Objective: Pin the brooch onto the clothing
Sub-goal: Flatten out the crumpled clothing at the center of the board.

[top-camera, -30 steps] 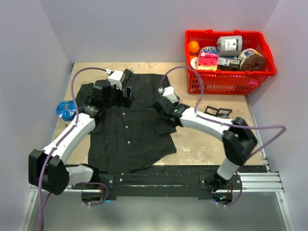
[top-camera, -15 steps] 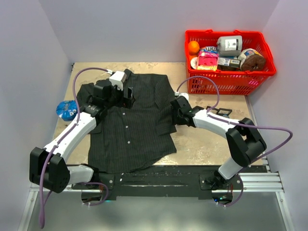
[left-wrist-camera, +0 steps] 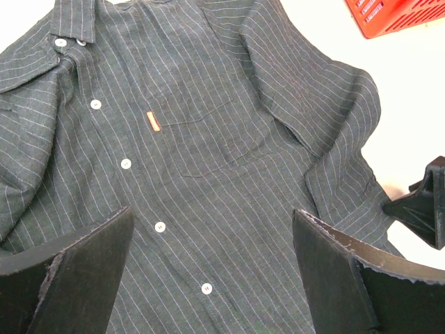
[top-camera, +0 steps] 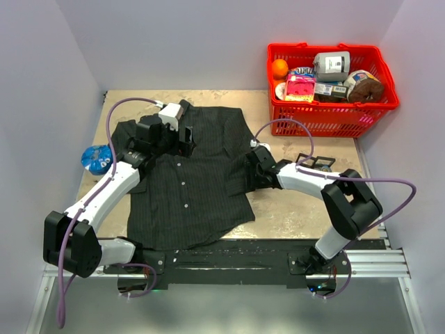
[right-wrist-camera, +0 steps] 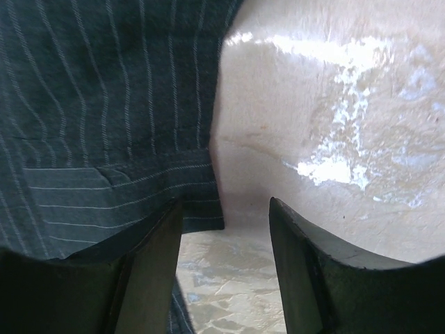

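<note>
Gaping, the right pincer [right-wrist-camera: 226, 209] straddles — seemingly — the shirt [right-wrist-camera: 104, 104] edge, table [right-wrist-camera: 334, 125] beyond.

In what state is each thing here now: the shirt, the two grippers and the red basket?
shirt, spread flat on the table, front up, buttoned
left gripper, wide open, above the shirt's chest, holding nothing
right gripper, open, at the shirt's edge, holding nothing
red basket, upright, filled with goods
</note>
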Motion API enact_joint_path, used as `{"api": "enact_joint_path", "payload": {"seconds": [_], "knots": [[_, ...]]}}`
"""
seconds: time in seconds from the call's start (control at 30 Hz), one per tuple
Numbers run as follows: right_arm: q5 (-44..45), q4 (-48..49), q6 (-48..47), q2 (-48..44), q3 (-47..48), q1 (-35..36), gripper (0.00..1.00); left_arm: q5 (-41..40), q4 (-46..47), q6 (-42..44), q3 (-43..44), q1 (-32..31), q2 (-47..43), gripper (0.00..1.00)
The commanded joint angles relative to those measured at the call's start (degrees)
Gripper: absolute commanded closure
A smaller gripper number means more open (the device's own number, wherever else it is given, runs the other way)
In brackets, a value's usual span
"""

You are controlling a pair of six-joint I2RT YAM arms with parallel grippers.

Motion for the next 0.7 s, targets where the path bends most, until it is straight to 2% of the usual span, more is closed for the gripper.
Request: {"api": "enact_joint_path", "payload": {"seconds": [0.0, 0.27, 0.4, 0.53, 0.6, 0.67], "knots": [[1.1, 1.7, 1.9, 0.0, -1.4, 1.0, 0.44, 0.2, 1.4, 0.1, 0.3, 0.3, -0.2, 0.01], [3.6, 0.9, 3.0, 2.8, 0.2, 4.1, 0.45, -0.4, 1.4, 0.1, 0.3, 0.3, -0.5, 0.01], [4.0, 0.9, 4.0, 3.8, -0.1, 4.4, 0.54, -1.1, 1.5, 0.2, 0.2, 0.3, -1.2, 0.01], [2.2, 1.6, 4.5, 4.3, -0.9, 4.4, 0.73, -1.3, 1.6, 0.3, 0.2, 0.3, -1.6, 0.01], [2.5, 1.4, 4.8, 4.4, -0.8, 4.4, 0.89, -1.5, 1.5, 0.3, 0.2, 0.3, -1.8, 0.01], [4.0, 0.3, 4.6, 4.2, -0.1, 4.4, 1.0, -1.8, 1.5, 0.4, 0.3, 0.3, -1.9, 0.01]]}}
